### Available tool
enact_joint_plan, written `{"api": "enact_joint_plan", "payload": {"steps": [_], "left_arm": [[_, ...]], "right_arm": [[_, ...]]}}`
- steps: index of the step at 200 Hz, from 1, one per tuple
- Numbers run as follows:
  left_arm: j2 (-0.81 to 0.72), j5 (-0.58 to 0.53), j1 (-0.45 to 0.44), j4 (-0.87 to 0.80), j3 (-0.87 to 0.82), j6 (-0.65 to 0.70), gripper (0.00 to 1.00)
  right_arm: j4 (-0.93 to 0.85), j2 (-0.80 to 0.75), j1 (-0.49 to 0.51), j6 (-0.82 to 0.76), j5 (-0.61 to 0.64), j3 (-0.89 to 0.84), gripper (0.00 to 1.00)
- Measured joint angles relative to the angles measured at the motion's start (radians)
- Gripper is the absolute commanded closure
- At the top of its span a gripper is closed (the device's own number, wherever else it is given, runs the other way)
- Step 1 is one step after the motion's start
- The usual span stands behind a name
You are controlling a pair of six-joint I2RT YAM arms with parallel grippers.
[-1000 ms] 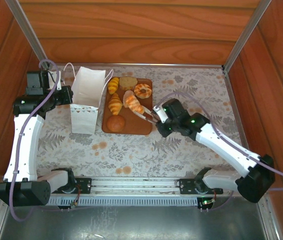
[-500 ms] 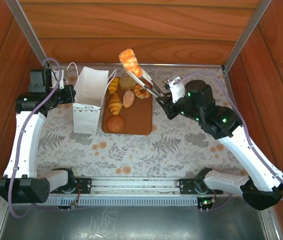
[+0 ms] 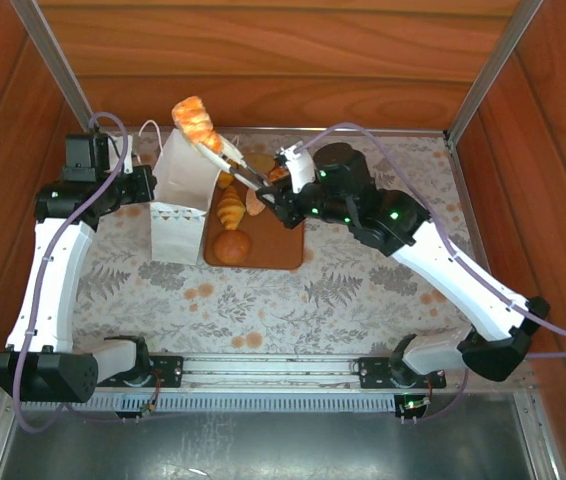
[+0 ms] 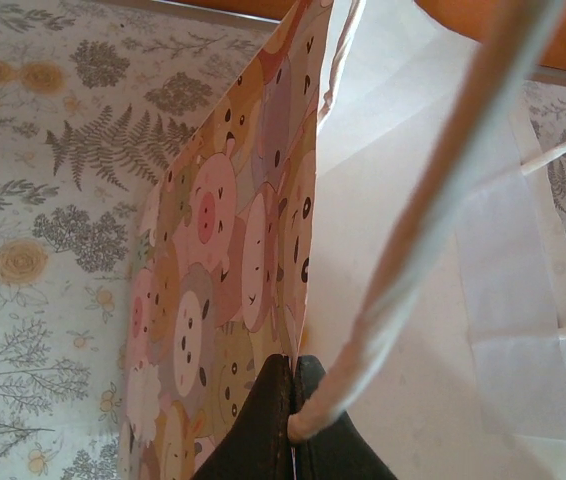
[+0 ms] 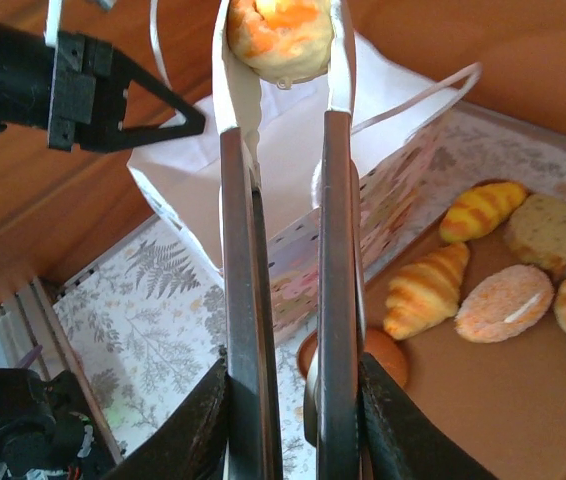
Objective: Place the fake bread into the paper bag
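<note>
Roll [image 3: 194,117] carried leftward, over bag [image 3: 176,185] (apparently)

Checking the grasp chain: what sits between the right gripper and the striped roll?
Metal tongs: the right gripper squeezes their arms, and their tips clamp the striped roll. Right wrist view shows it.

Overhead view looks down on the counter [image 3: 363,300] from behind the arms — close wrist views share the paper bag [image 3: 175,195] with it

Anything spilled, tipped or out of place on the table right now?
Nothing stands out. The paper bag stands upright, its rim pinched by the left claw; tongs in the right claw hold a striped roll aloft near it; other pastries lie on the tray.
</note>
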Motion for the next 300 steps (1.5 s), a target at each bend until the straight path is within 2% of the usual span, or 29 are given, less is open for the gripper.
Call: {"api": "enact_joint_plan", "payload": {"steps": [71,117,141,222,262,300], "left_arm": [[0.005,-0.015,-0.010,0.016,0.000,-0.016,1.00],[0.005,-0.015,-0.011,0.023,0.000,-0.025,1.00],[0.005,-0.015,-0.013,0.031,0.000,-0.026,1.00],[0.004,-0.038,-0.015,0.031,-0.004,-0.026,1.00],[-0.006,-0.064,-0.015,0.035,-0.025,-0.041,1.00],[-0.020,-0.081,-0.015,0.035,-0.031,-0.053,1.00]], "right_arm": [[-0.026,0.068,0.017,0.049,0.004,0.000,0.73],[-0.061,0.078,0.017,0.057,0.003,0.000,0.56],[-0.061,0.080,0.017,0.053,0.003,0.000,0.49],[-0.089,0.059,0.017,0.002,0.039,0.075,0.50],[-0.099,-0.062,0.016,-0.035,0.094,0.050,0.51],[-0.087,-0.237,0.016,-0.069,0.171,-0.115,0.51]]}}
